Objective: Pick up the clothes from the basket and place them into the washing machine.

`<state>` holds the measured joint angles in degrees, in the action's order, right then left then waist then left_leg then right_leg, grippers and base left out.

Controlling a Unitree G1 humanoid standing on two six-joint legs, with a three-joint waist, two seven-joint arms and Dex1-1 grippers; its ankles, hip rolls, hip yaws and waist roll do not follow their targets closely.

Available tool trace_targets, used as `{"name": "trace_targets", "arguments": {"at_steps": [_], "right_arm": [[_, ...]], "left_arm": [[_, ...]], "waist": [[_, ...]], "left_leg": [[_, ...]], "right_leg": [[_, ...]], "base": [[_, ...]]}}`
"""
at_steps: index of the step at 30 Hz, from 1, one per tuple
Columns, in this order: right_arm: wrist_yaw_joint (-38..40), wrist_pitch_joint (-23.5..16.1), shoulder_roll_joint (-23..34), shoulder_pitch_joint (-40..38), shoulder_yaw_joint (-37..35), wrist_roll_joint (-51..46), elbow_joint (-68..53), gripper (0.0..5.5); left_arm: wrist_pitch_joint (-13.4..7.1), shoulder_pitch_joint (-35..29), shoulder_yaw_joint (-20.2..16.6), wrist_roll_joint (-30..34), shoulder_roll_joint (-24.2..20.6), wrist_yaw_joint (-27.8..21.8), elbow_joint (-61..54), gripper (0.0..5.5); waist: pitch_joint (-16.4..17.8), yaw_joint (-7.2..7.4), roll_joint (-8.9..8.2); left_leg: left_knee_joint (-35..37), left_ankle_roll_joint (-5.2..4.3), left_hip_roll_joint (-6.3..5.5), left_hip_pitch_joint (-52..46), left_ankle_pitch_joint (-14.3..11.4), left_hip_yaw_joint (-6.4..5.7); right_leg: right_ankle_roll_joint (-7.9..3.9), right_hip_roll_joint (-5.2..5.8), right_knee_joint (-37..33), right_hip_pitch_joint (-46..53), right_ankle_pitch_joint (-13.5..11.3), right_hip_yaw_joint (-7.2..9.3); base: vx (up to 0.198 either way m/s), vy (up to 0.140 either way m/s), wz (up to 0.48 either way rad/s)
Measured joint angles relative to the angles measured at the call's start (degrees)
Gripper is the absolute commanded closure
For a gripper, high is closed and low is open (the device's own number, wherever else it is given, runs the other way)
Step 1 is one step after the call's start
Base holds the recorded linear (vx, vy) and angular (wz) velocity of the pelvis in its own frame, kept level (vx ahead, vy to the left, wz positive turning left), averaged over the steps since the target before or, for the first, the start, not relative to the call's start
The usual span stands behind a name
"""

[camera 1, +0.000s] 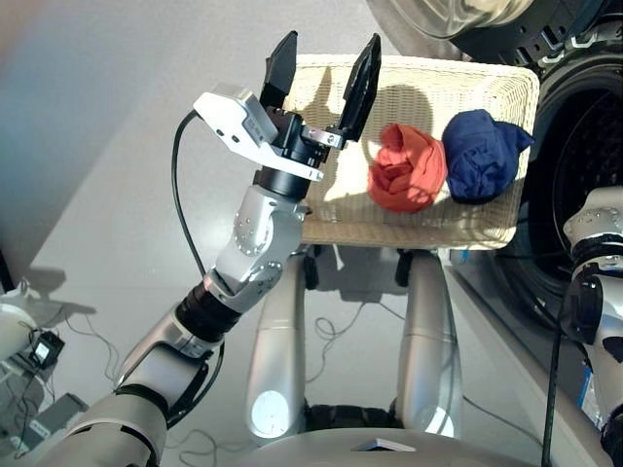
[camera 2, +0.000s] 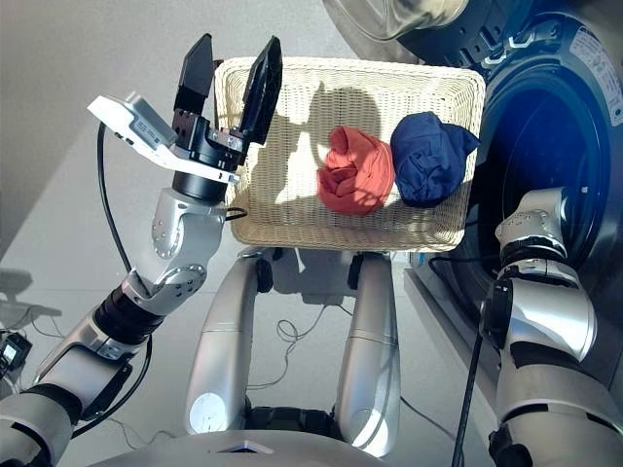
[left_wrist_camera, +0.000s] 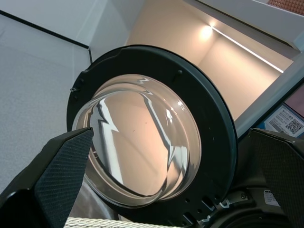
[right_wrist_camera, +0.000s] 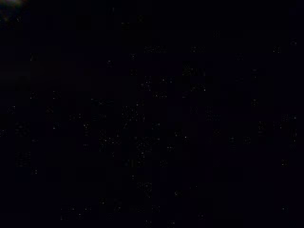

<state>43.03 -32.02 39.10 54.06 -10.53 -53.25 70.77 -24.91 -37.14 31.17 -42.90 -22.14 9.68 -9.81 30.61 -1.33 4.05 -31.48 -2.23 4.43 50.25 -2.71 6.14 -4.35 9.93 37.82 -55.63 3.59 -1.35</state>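
Over the left end of the basket point(camera 1: 487, 233), the left gripper point(camera 1: 321, 63) hovers with jaws spread, empty. An orange-red bundle point(camera 1: 407, 167) and a dark blue bundle point(camera 1: 483, 153) lie touching at the basket's right. Beside them, the right arm reaches into the washing machine point(camera 2: 574, 146); its jaws cannot be told.

The basket point(camera 2: 458, 136) was cream-white woven wicker, rough and matt. In it lay soft, creased cloth: an orange-red bundle point(camera 2: 355, 171) and a dark blue bundle point(camera 2: 428, 156), both matt. The washing machine point(camera 2: 574, 126) had a dark, faintly glossy front; its door point(left_wrist_camera: 142, 137) was smooth, shiny glass in a matt black ring. The left gripper point(camera 1: 321, 70) had matt black, finely textured fingers point(left_wrist_camera: 61, 175)
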Motion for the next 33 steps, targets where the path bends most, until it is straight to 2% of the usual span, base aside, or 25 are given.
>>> {"name": "trace_targets", "arguments": {"at_steps": [5,8,10,12,14,16,19,20,21,23,24,26,31,33], "right_arm": [[-1.3,0.7,-2.8,-2.4,2.4,6.5,-4.2,0.00],[-2.9,1.2,-4.7,-5.2,6.5,8.7,-6.1,0.00],[-4.5,2.0,-6.8,-7.6,8.1,11.3,-9.1,0.00],[-6.3,2.1,-11.1,-12.5,10.9,14.7,-17.3,0.00],[-8.0,2.1,-16.4,-16.4,14.6,18.7,-21.7,0.00],[-9.5,3.2,-19.6,-21.1,18.6,21.4,-26.3,0.00],[-11.8,4.1,-22.4,-26.7,21.5,25.6,-30.6,0.00],[-12.6,4.3,-22.8,-28.1,21.8,26.1,-32.2,0.00],[-13.6,4.4,-23.1,-29.9,22.4,26.2,-34.3,0.00],[-15.3,4.4,-22.9,-32.2,23.4,27.6,-37.2,0.00],[-16.2,4.5,-22.5,-33.2,24.2,28.0,-39.6,0.00],[-18.3,4.6,-21.7,-35.7,25.1,30.0,-44.2,0.00],[-22.4,4.9,-20.2,-37.2,26.7,31.6,-53.3,0.00],[-23.8,5.4,-19.8,-37.2,28.1,32.2,-56.5,0.00]], "left_arm": [[0.0,0.4,0.0,0.1,0.2,0.0,0.1,0.00],[-0.1,1.1,-0.1,0.1,0.9,-0.1,0.1,0.00],[-0.1,1.9,-0.1,0.1,1.3,-0.3,0.2,0.00],[-0.1,4.2,-1.2,0.2,2.1,-0.4,1.1,0.00],[0.1,5.7,-1.2,0.2,2.7,-0.4,3.6,0.00],[0.3,7.4,-1.5,0.3,3.7,-0.4,5.2,0.00],[0.4,8.6,-2.4,1.3,3.9,-0.5,7.3,0.00],[0.4,9.3,-2.8,1.5,3.8,-0.5,7.6,0.00],[0.5,10.1,-3.3,1.6,3.8,-0.5,8.0,0.00],[0.5,11.8,-4.3,2.8,3.6,-0.7,8.6,0.00],[0.5,11.9,-4.7,3.8,3.7,-0.8,9.8,0.00],[1.1,12.7,-4.6,5.4,3.4,-1.1,12.2,0.00],[1.8,13.4,-4.6,11.7,3.2,-0.4,18.9,0.00],[3.1,13.1,-4.4,12.8,3.2,0.5,23.8,0.00]], "waist": [[0.0,1.26,-0.04],[0.0,1.54,-0.07],[0.0,2.32,-0.15],[0.0,3.46,-0.89],[0.0,4.20,-1.44],[0.0,4.27,-1.56],[0.0,4.32,-1.61],[0.0,4.33,-1.66],[0.0,4.44,-1.71],[-0.2,4.37,-2.34],[-0.2,4.43,-2.36],[-0.4,4.63,-2.64],[-1.0,4.68,-4.08],[-1.0,4.75,-4.46]], "left_leg": [[-0.7,0.15,0.33,-1.5,-0.6,0.13],[-0.4,0.11,0.59,-3.1,-0.9,0.13],[-0.1,0.16,0.66,-3.8,-1.0,0.21],[0.9,0.09,1.04,-5.1,-1.0,0.37],[2.5,-0.36,1.35,-7.2,-0.7,0.41],[5.7,-0.79,1.34,-9.7,0.4,0.66],[11.3,-1.39,1.23,-13.7,2.6,0.01],[13.3,-1.60,1.07,-15.4,3.6,-0.18],[15.6,-1.78,1.00,-17.5,4.5,-0.38],[18.1,-1.79,0.92,-20.5,4.8,-0.45],[19.7,-1.96,0.87,-22.1,5.4,-0.65],[21.9,-2.00,0.78,-25.0,6.0,-1.42],[22.3,-1.92,0.40,-26.3,6.0,-1.63],[22.3,-1.89,0.41,-26.9,6.0,-1.63]], "right_leg": [[-0.11,-0.29,0.0,1.7,0.1,-0.14],[-0.13,-0.52,-0.1,3.3,0.3,-0.12],[-0.20,-0.64,-0.2,3.9,0.7,-0.19],[0.00,-1.09,-1.2,5.0,0.5,-0.16],[0.29,-1.57,-2.6,6.8,0.2,-0.04],[0.34,-1.65,-4.5,8.7,-0.3,0.19],[0.59,-1.63,-8.0,12.3,-1.0,1.73],[1.11,-1.50,-9.2,13.7,-1.5,2.27],[1.16,-1.47,-10.3,15.6,-1.7,2.84],[1.00,-1.51,-11.7,18.2,-1.5,3.25],[0.99,-1.47,-12.8,19.8,-1.7,3.97],[0.84,-1.41,-14.5,23.0,-1.5,4.81],[0.50,-1.31,-15.2,24.8,-1.3,5.67],[0.47,-1.30,-15.0,25.3,-1.2,5.64]], "base": [[0.000,0.000,0.000],[0.000,0.000,0.000],[0.000,0.000,0.000],[0.000,0.000,0.000],[0.000,0.000,0.000],[0.028,-0.017,-0.008],[0.078,-0.026,0.099],[0.104,-0.014,0.150],[0.101,-0.019,0.114],[0.081,-0.025,0.062],[0.083,-0.013,0.093],[0.080,-0.003,0.142],[0.013,0.002,0.018],[0.000,0.000,0.000]]}}
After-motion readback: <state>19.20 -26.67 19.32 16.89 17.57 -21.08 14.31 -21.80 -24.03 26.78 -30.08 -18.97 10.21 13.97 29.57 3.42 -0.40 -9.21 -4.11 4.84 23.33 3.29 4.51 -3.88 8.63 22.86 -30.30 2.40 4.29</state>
